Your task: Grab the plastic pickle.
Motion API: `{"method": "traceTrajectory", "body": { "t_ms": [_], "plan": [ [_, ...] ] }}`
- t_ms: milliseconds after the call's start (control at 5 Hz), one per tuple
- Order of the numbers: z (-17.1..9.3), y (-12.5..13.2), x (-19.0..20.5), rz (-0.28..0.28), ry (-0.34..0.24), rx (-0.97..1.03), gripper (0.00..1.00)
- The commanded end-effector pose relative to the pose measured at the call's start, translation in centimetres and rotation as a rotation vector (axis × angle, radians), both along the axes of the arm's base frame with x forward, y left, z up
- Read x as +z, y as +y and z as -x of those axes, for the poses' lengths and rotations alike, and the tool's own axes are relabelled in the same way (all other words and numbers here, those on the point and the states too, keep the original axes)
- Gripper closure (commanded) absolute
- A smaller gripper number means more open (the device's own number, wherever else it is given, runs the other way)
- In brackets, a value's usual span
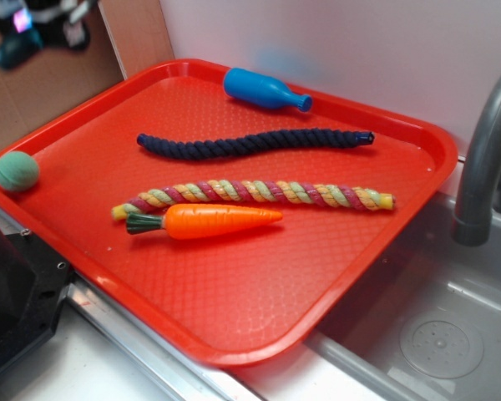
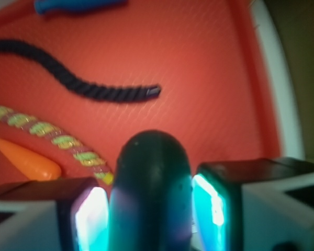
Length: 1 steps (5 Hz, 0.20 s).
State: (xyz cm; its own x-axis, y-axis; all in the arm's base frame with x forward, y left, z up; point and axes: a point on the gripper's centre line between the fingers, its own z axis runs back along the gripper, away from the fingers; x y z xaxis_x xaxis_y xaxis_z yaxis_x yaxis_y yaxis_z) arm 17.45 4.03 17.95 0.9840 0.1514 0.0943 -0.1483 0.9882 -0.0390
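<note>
The plastic pickle (image 2: 152,178), dark green and smooth with a rounded end, stands between my two fingers in the wrist view. My gripper (image 2: 153,214) is shut on it, a lit pad pressing each side. It hangs above the red tray (image 2: 209,78). In the exterior view my gripper (image 1: 35,23) is blurred at the top left corner, lifted beyond the tray's far left edge. A dark rounded shape (image 1: 15,52) hangs from it, likely the pickle.
On the red tray (image 1: 259,309) lie a navy rope (image 1: 250,142), a striped rope (image 1: 259,194), an orange carrot (image 1: 209,220) and a blue bottle (image 1: 263,88). A light green ball (image 1: 17,170) rests at its left rim. A grey faucet (image 1: 484,159) and sink (image 1: 434,334) are at right.
</note>
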Motion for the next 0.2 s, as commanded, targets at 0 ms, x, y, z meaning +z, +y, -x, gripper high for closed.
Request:
{"method": "traceTrajectory", "body": {
  "t_ms": [0],
  "plan": [
    [-0.7,-1.18,6.35,-0.062,-0.08,-0.011,1.0]
  ]
}}
